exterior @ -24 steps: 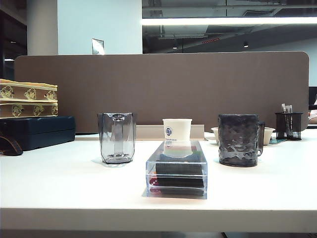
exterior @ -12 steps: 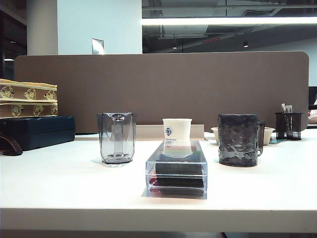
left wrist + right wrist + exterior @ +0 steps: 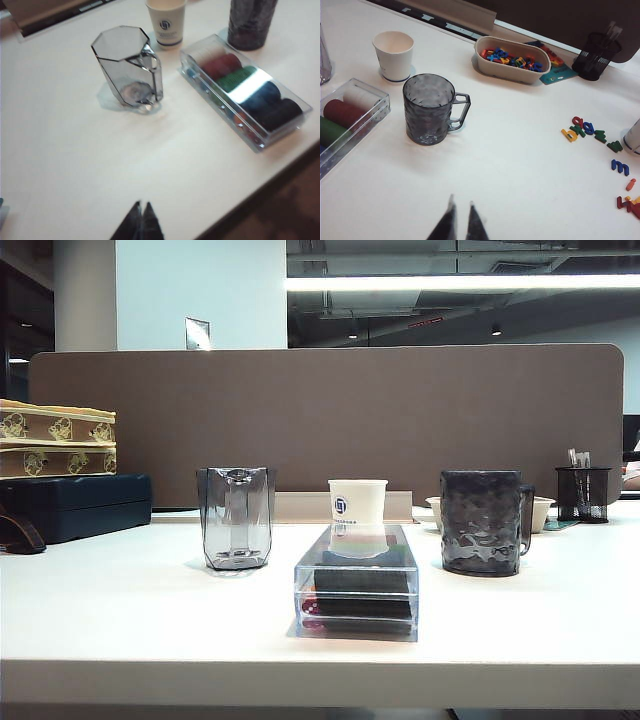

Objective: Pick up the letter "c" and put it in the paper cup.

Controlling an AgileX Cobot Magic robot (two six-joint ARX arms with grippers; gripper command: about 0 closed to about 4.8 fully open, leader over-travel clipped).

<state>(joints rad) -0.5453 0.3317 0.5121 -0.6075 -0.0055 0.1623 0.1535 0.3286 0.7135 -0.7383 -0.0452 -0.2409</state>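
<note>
We saw the white tabletop (image 3: 520, 165) with the dark mug (image 3: 427, 115) as our marker. The clear box (image 3: 355, 107) of coloured discs lay just beside the mug, on the side away from its handle, and the cup (image 3: 393, 54) stood upright near the mug, behind it and empty. The left tool (image 3: 140, 222) hovered over bare tabletop well apart from the mug, past the box, tips clenched on nothing. The right tool (image 3: 461, 220) hung in front of the mug, tips slightly parted and empty.

The c (image 3: 577, 120), as we judged it, was the small red curved piece in a loose row of letters well apart from the mug on its handle side. It was too small to be sure. The right tool was nearer, so the reach fell to it, away from the cup. The c's long axis we could not tell.
</note>
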